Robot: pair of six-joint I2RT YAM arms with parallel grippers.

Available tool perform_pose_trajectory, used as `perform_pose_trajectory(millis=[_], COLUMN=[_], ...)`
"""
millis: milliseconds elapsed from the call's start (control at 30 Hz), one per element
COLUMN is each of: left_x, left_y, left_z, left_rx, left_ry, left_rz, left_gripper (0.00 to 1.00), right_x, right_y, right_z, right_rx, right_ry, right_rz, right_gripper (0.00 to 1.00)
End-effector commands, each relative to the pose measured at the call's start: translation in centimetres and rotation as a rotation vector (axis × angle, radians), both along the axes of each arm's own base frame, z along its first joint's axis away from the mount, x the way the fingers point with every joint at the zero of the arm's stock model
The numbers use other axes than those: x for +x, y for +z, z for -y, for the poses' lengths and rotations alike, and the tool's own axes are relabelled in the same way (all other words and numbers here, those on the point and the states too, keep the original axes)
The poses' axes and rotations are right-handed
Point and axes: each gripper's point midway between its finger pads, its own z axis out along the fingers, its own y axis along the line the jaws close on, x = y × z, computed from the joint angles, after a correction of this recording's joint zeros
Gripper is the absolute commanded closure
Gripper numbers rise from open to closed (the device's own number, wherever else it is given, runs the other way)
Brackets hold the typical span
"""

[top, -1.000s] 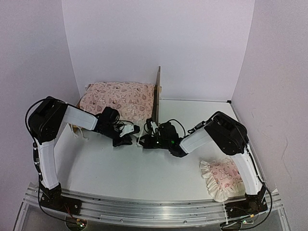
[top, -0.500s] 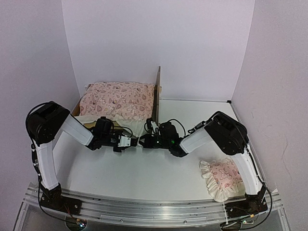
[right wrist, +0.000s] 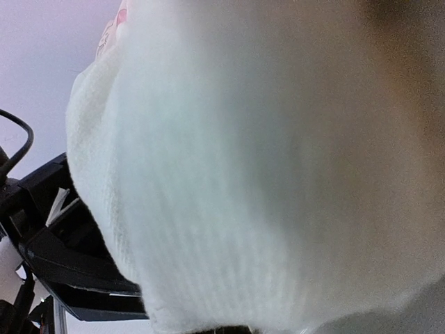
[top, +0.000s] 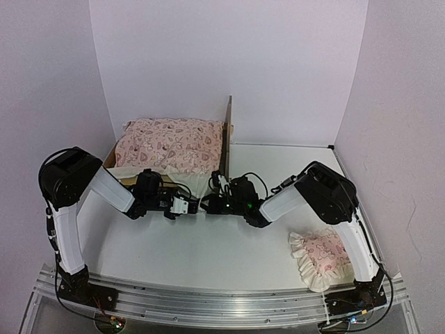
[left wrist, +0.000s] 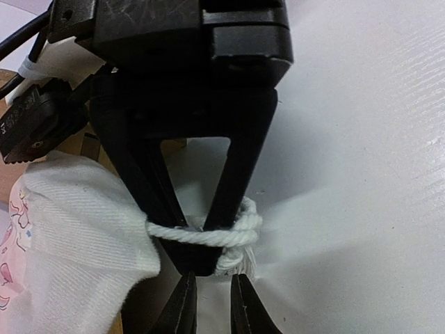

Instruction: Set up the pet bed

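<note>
The bed (top: 227, 136) stands at the back left corner of the bench (top: 208, 257), headboard upright. A pink cushion (top: 170, 142) lies on it and a white blanket (left wrist: 76, 229) spills over its near edge. The main risk is the blanket's cord (left wrist: 201, 235): it is looped round the right fingers (left wrist: 240, 174), so a pull away would likely drag the blanket off and perhaps shift the bed. The two arms also meet tip to tip, and a small push could knock them together. The right fingers are closed to a point; whether they pinch cloth too is hidden. The left fingers (left wrist: 182, 309) are parted by a narrow gap, holding nothing, their tips just beside the cord's frayed end.
</note>
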Motion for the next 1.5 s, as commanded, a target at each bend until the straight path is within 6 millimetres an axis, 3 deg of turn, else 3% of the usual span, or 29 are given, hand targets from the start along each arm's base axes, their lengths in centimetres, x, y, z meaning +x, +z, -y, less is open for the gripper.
perform_pose_trajectory(millis=[0,167,433,733,1100,1333,1467], left_x=[-0.7,-0.8,0.8,2.3,2.2,0.9,1.0], left_y=[-0.1,-0.3,0.0,1.7,2.1,2.1,2.4], left_z=[0.5,0.7,1.3,1.2,1.1,1.5,2.1], left_rx=[0.003,0.005,-0.013,-0.043,-0.051,-0.071,-0.099], left_ry=[-0.058,-0.080,-0.040,0.004,-0.005,-0.067,-0.069], left_rz=[-0.008,-0.019,0.007,0.125,0.185,0.179,0.139], left_gripper=[0.80,0.78,0.78,0.81,0.82,0.82,0.91], right_x=[1.1,1.2,1.0,1.1,1.0,0.8,0.7], right_y=[-3.0,-3.0,-3.0,-3.5,-4.4,-4.3,-4.2], right_z=[1.3,1.1,1.0,1.3,2.0,2.0,1.9], right_rx=[-0.036,-0.029,-0.022,-0.018,-0.007,-0.055,-0.063], right_ry=[-0.055,-0.051,-0.046,-0.058,-0.101,-0.107,-0.102], right_rz=[-0.098,-0.100,-0.112,-0.139,-0.230,-0.250,-0.245], right_gripper=[1.00,1.00,1.00,1.00,1.00,1.00,1.00])
